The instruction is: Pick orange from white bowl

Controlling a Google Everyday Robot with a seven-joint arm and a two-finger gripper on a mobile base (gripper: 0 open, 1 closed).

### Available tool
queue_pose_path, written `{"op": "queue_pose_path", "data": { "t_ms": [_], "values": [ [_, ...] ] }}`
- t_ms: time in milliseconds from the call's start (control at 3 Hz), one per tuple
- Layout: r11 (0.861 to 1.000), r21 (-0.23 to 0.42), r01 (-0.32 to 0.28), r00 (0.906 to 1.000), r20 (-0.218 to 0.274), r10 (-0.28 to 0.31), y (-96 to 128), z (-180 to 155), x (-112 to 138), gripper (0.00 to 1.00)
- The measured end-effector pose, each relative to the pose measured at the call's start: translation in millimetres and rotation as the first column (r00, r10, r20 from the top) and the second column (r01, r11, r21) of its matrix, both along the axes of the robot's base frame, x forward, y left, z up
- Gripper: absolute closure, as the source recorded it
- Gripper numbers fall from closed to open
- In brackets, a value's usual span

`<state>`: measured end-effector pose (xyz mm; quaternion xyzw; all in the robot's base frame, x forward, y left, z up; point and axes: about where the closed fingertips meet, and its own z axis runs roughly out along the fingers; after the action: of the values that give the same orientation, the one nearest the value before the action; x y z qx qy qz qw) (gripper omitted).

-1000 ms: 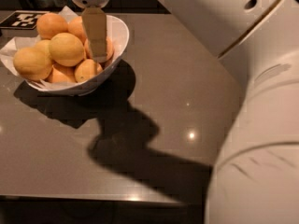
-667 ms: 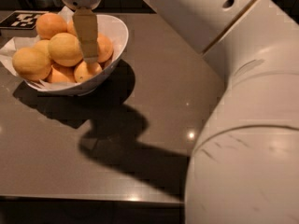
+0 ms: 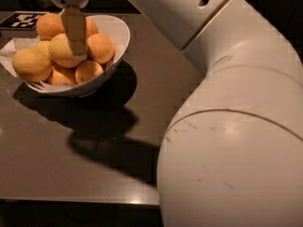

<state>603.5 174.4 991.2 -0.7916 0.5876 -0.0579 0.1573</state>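
Note:
The white bowl (image 3: 121, 34) stands at the far left of the dark table, lined with white paper and piled with several orange fruits. The orange (image 3: 60, 51), large, round and pale, lies on top in the middle of the pile. A paler, more oval fruit (image 3: 31, 64) lies at the bowl's left side. A smaller, deeper-orange fruit (image 3: 100, 48) sits to the right. My gripper (image 3: 77, 53) hangs straight down over the bowl, its tan tip hovering above the right side of the orange.
The brown table (image 3: 71, 164) runs to a front edge near the bottom. A black-and-white marker tag (image 3: 22, 19) lies behind the bowl at the left. My white arm (image 3: 227, 126) fills the right half of the view.
My gripper has moved left across the bowl, from the fruits on the right to the large pale orange. My arm has swung nearer and fills more of the view.

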Motion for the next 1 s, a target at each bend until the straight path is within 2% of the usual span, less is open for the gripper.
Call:
{"op": "queue_pose_path", "data": {
  "t_ms": [333, 1000],
  "values": [
    [0.999, 0.025, -0.028, 0.9989, -0.036, 0.029, 14.0, -7.3, -3.5, 0.19],
    [0.997, 0.021, -0.072, 0.9958, -0.055, 0.073, 29.6, -14.8, 5.2, 0.18]
  ]
}}
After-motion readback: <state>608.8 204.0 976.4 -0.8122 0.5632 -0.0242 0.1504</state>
